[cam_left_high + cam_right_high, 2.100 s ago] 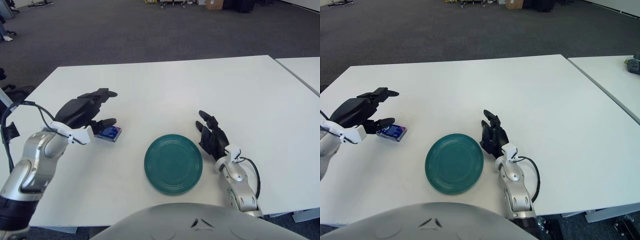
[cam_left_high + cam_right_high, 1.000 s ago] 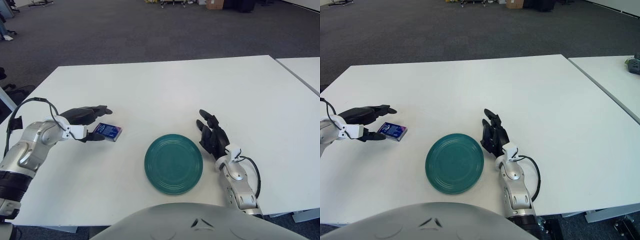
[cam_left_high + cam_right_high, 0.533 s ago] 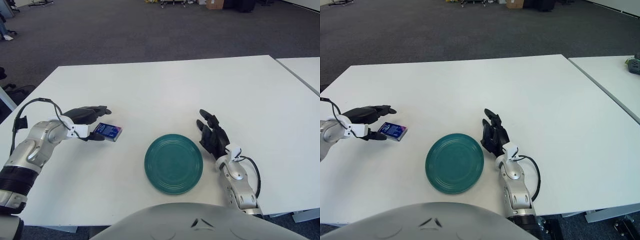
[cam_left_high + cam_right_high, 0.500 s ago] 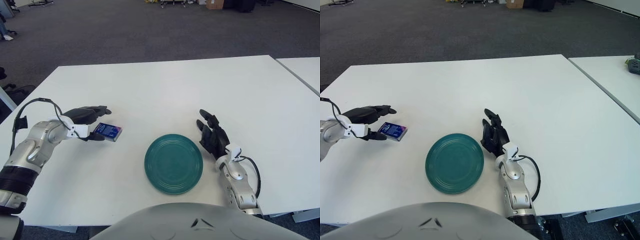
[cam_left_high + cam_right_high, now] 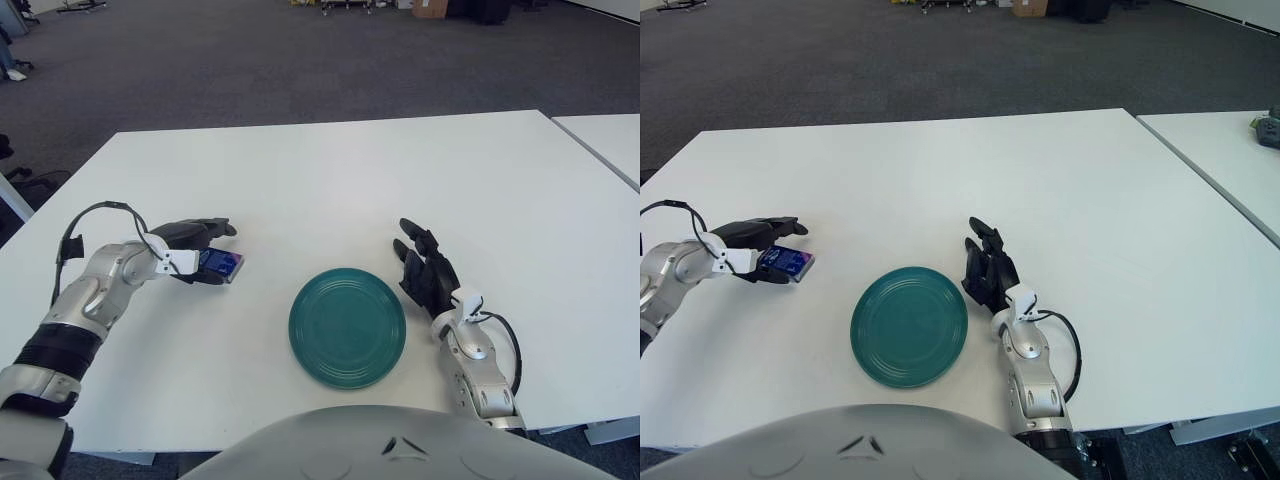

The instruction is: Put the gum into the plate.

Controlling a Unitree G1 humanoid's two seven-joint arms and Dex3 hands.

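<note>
Left robot hand [image 5: 198, 250] moved onto flat blue gum [image 5: 221, 265], fingers straddling

A: The gum [image 5: 221, 265]?

B: A small blue pack with pale print on its top face; it lies flat on the white table [image 5: 330, 170], toward the robot's left side; dark fingers [image 5: 205, 228] reach over its left end from above and another sits at its near edge, though whether they grip it is not plain.

A: And the plate [image 5: 347, 327]?

B: Round, dark green, with faint rings across its face; it sits upright and flat near the table's front edge, about centre; it is bare; the gum lies apart from it, to its left and slightly farther back.
</note>
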